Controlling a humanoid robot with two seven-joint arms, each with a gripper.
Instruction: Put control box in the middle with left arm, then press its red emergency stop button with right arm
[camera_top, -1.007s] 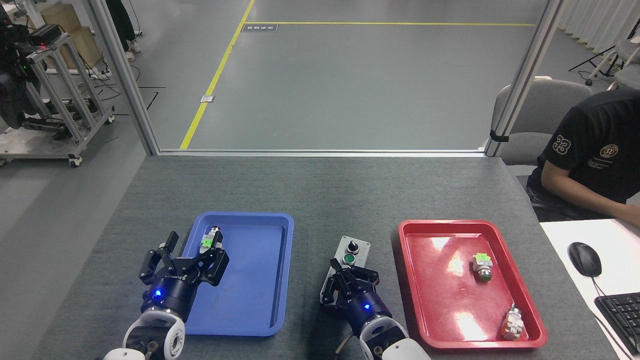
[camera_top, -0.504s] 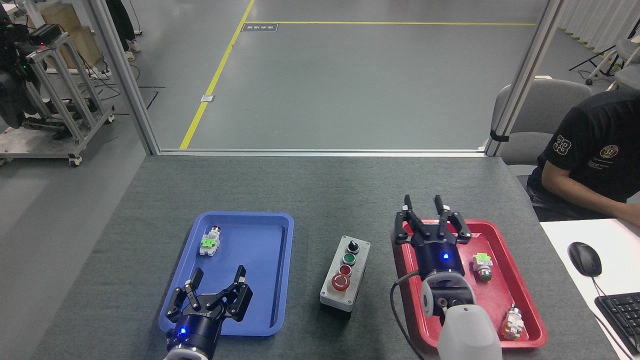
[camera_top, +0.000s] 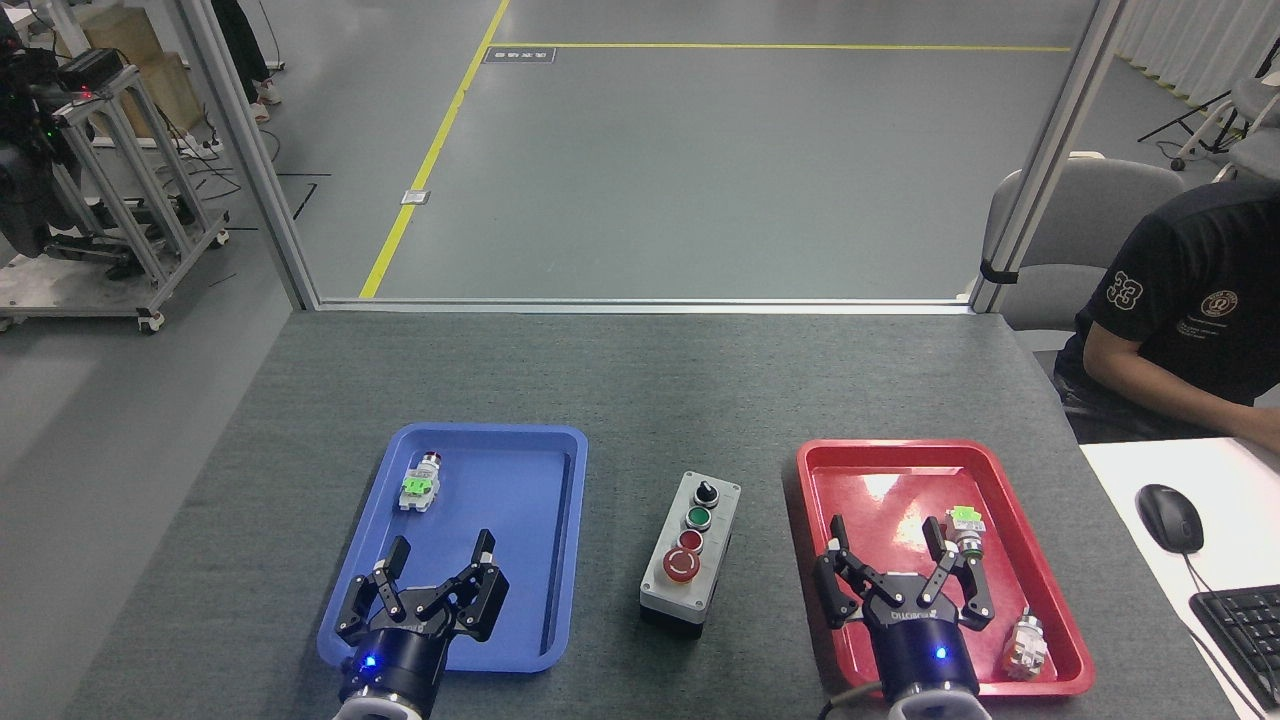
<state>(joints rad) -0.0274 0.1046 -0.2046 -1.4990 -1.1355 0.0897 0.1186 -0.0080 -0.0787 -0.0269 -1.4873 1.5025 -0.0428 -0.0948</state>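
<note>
Though near, control box (camera_top: 690, 542) between end effectors

A blue tray (camera_top: 560, 560) holds one switch part (camera_top: 419, 484); a red tray (camera_top: 1040, 580) holds two; a seated person (camera_top: 1180, 310) at right.

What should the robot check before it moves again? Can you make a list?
1. Control box on bare table between the blue tray and red tray: ok.
2. Red emergency stop button uncovered and facing up: ok.
3. Button pressed in: cannot tell.
4. Left gripper open, empty, off the box: ok.
5. Right gripper open, empty: ok.
6. Right gripper clear of the small parts in the red tray: cannot tell.
</note>
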